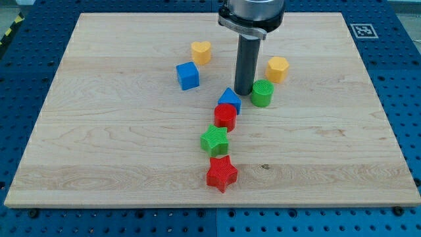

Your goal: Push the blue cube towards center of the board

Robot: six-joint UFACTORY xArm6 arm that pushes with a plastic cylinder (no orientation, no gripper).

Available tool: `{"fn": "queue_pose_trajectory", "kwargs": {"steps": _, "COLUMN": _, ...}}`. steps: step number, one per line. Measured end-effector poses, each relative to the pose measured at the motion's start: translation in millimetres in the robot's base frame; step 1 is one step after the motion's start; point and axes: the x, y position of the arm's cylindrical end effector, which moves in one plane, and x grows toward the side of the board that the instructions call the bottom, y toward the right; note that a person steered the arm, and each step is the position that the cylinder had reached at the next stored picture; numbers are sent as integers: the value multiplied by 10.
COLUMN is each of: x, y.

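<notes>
The blue cube [187, 76] sits on the wooden board [99, 151] to the upper left of the board's middle. My tip [244, 92] rests on the board to the right of the cube, well apart from it. The tip stands between a blue triangular block [229, 99] at its lower left and a green cylinder [262, 93] at its right, close to both.
A yellow heart-shaped block [201, 51] lies above the blue cube. A yellow hexagonal block [277, 68] lies right of the rod. Below the blue triangular block run a red block [225, 116], a green star [214, 140] and a red star [222, 174].
</notes>
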Motion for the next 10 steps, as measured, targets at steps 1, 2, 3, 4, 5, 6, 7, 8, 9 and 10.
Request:
{"fn": "queue_pose_trajectory", "kwargs": {"steps": 1, "x": 0, "y": -4}}
{"fn": "queue_pose_trajectory", "kwargs": {"steps": 2, "x": -12, "y": -242}}
{"fn": "queue_pose_trajectory", "kwargs": {"steps": 3, "x": -136, "y": -637}}
{"fn": "queue_pose_trajectory", "kwargs": {"steps": 4, "x": -363, "y": -1009}}
{"fn": "queue_pose_trajectory", "kwargs": {"steps": 5, "x": -398, "y": -1037}}
{"fn": "queue_pose_trajectory", "kwargs": {"steps": 6, "x": -518, "y": -963}}
{"fn": "queue_pose_trajectory", "kwargs": {"steps": 7, "x": -854, "y": -1051}}
{"fn": "queue_pose_trajectory", "kwargs": {"steps": 8, "x": -1001, "y": -1580}}
{"fn": "queue_pose_trajectory", "kwargs": {"steps": 9, "x": -946, "y": -2185}}
{"fn": "queue_pose_trajectory", "kwargs": {"steps": 10, "x": -786, "y": -2148}}
